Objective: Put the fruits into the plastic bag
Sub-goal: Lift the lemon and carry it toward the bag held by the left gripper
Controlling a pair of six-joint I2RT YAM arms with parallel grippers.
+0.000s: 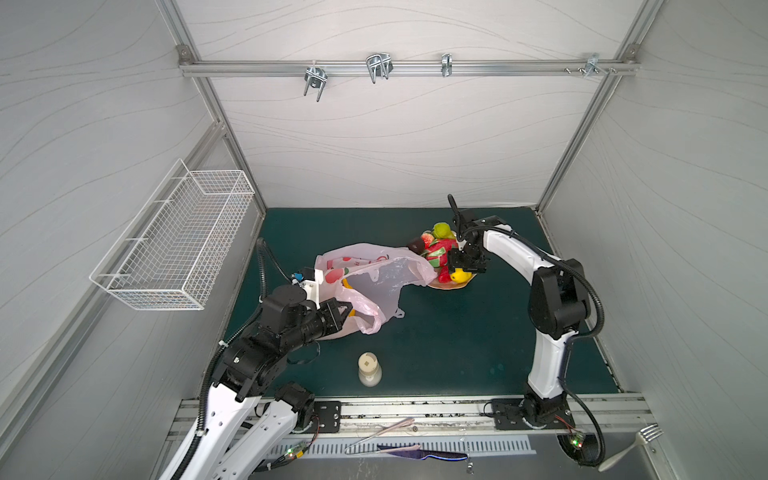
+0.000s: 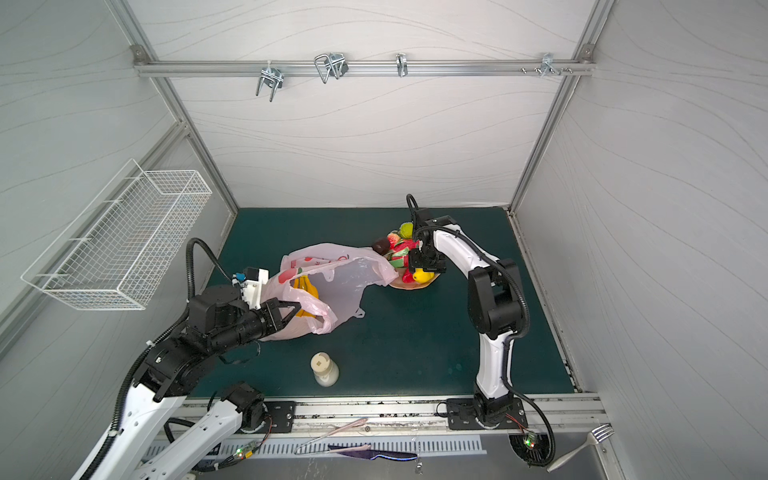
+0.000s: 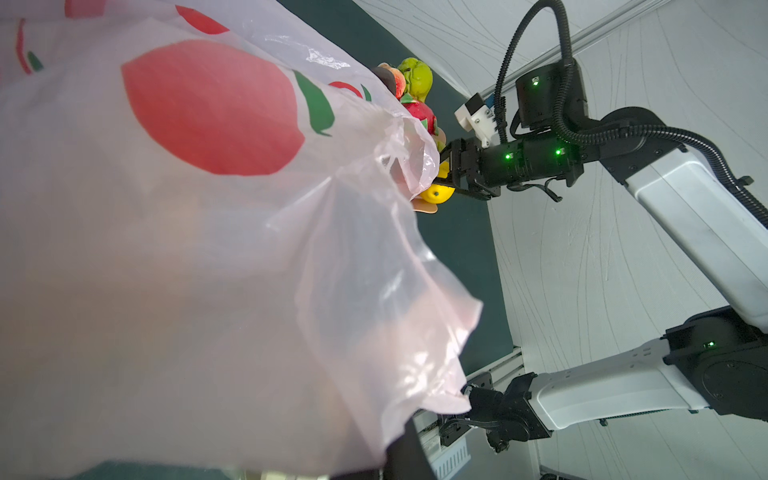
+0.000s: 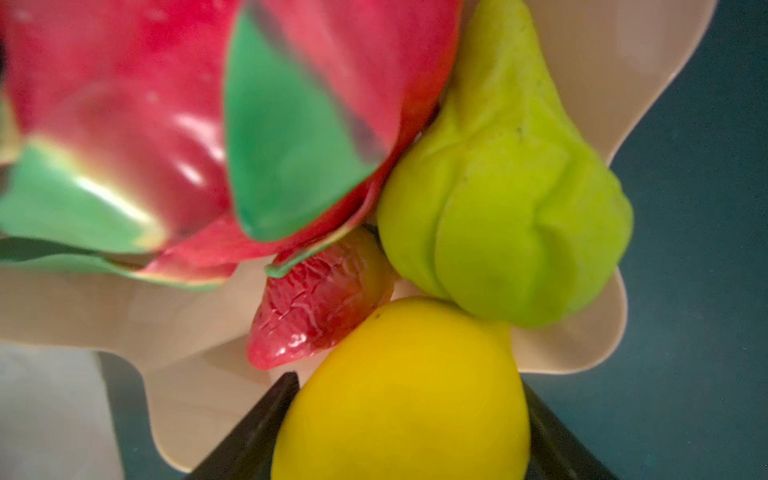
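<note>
Fingers (image 4: 257, 428) on the right, spread wide, clasp the lemon (image 4: 399, 395); left fingers (image 1: 343, 306) tightly pinch plastic bag (image 1: 386, 274).

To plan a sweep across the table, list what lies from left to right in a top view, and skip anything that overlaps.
wire basket → plastic bag → lemon → fork

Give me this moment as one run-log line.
left hand: shut on plastic bag rim | right hand: fingers flank lemon on dish, grip unconfirmed | bananas in bag
</note>
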